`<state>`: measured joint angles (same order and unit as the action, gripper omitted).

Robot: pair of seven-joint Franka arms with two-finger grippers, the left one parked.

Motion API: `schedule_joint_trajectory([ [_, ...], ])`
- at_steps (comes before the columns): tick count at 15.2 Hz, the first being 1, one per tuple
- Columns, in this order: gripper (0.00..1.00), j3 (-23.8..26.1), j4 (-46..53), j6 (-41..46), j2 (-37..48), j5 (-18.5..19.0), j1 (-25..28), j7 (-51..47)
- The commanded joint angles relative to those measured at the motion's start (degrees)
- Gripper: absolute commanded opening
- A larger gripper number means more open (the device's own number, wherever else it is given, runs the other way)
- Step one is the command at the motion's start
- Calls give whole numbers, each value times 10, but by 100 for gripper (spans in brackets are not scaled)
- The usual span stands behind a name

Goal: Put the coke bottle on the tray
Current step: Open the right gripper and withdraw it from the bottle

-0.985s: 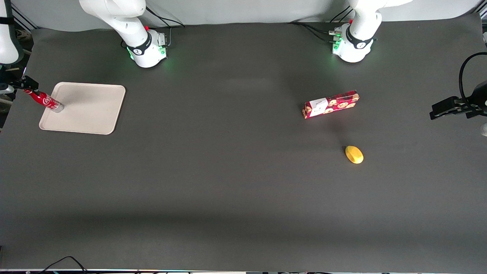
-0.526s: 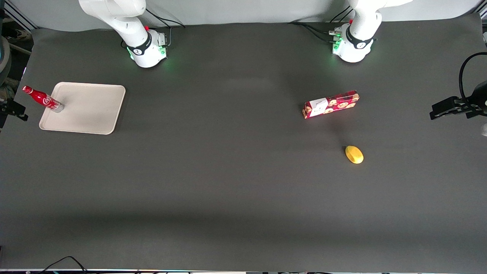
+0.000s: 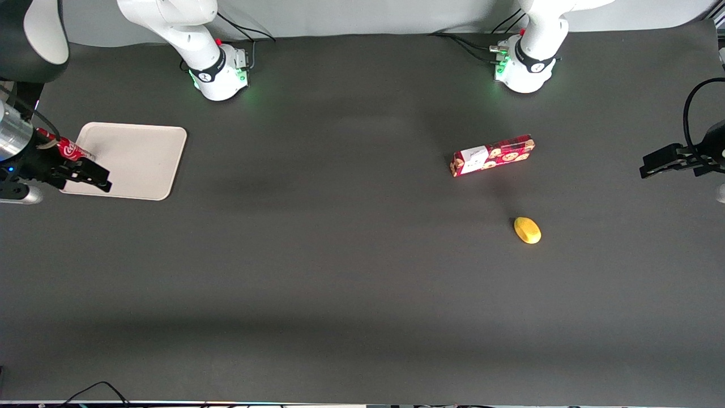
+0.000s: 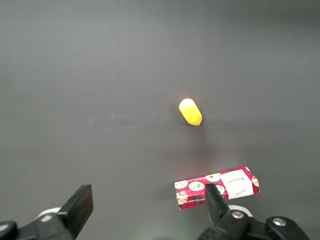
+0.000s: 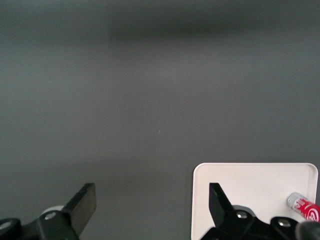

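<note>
The coke bottle (image 3: 63, 147), small and red with white script, stands on the beige tray (image 3: 136, 161) at the tray's edge toward the working arm's end of the table. My gripper (image 3: 89, 174) hangs open and empty just nearer the front camera than the bottle, over the tray's near corner, and it hides the bottle's base there. In the right wrist view my gripper (image 5: 152, 201) has its jaws wide apart with nothing between them. The tray (image 5: 250, 192) shows beside one finger (image 5: 218, 199), with the bottle's (image 5: 303, 206) silvery base resting on it.
A red cookie box (image 3: 493, 154) and a yellow oval object (image 3: 527, 230) lie toward the parked arm's end of the table; both show in the left wrist view, the box (image 4: 195, 189) and the yellow object (image 4: 190, 111). The table's edge runs close to the tray.
One second ago my gripper was at the bottle's cap. It let go and swung off sideways, then came back nearer the front camera over the tray's corner. The bottle stayed on the tray.
</note>
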<state>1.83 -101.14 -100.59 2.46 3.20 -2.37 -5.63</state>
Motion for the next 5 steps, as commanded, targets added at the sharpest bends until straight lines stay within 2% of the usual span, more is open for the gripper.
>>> schedule_joint_trajectory([
  [1,100,32,21,34,13,-11,-10,-29],
  [5,100,35,20,35,23,-36,-10,-26],
])
